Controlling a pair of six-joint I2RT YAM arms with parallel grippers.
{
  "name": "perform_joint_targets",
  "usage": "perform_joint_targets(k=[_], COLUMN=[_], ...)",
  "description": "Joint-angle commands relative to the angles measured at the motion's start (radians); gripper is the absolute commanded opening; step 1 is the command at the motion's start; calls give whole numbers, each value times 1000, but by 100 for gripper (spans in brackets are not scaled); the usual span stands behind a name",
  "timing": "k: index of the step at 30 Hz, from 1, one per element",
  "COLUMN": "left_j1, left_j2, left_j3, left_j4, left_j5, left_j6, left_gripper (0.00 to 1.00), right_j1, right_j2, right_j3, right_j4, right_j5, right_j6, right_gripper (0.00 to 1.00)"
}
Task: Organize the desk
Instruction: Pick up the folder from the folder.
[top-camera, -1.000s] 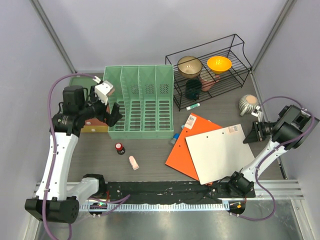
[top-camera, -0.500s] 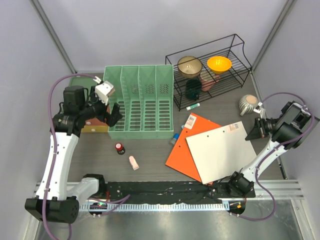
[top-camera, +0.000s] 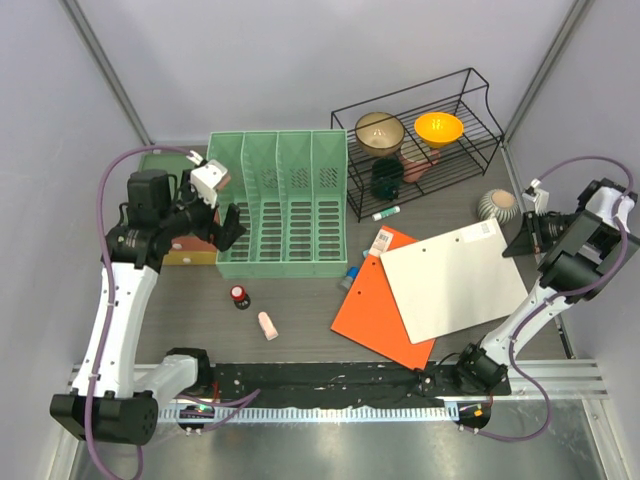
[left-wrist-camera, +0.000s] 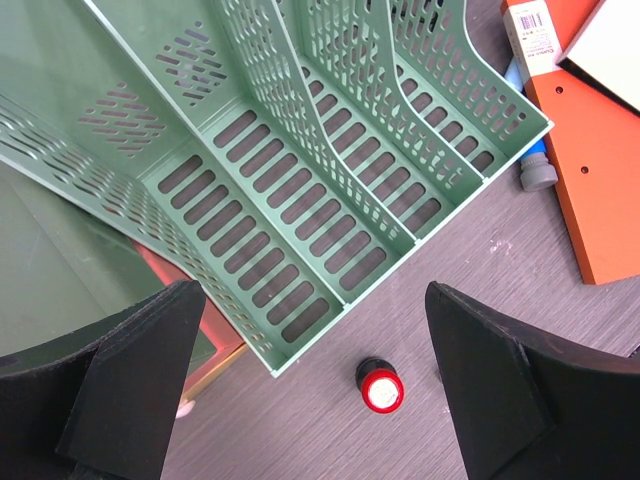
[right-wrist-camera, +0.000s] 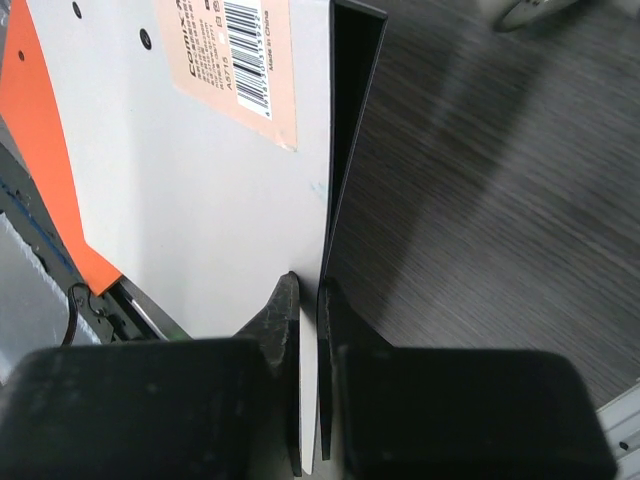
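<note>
from above, we see the left arm reared up at the left side with its elbow bent. the left claw (top-camera: 228, 228) is spread wide over the left end of the one green file rack (top-camera: 285, 205), which has four slots. the right arm stands tall at the right. the right claw (top-camera: 528, 238) is pinched on the right edge of the pale grey folder (top-camera: 455, 280), which partly covers one orange folder (top-camera: 372, 310). everything rests on the worktop (top-camera: 300, 300), the dark wood-grain surface. one wire rack (top-camera: 470, 110) holds two bowls, a brown bowl (top-camera: 380, 130) and an orange bowl (top-camera: 438, 127).

at the left wrist, our fingers (left-wrist-camera: 130, 380) stand far apart with nothing between them. below are the rack's slots and one red-capped bottle (left-wrist-camera: 381, 388).

at the right wrist, the fingers (right-wrist-camera: 285, 320) nearly meet, gripping the folder's thin edge above the worktop.
</note>
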Motion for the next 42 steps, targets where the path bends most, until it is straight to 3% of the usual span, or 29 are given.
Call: perform_joint_targets(k=[1, 26, 42], left_j1=[-4, -4, -53], left_j2=[4, -10, 46], left_j3=[7, -3, 88], left_j4=[50, 101, 92], left_j5=[5, 33, 57], left_j6=[-7, -42, -47], left_gripper=[100, 100, 100], right_j1=[-21, 91, 212], right_j2=[-80, -246, -375], right_j3=[91, 255, 328], right_j4=[-16, -14, -13], right_j5=[-46, -155, -93], right_j6=[36, 259, 340], right_gripper=[1, 1, 1])
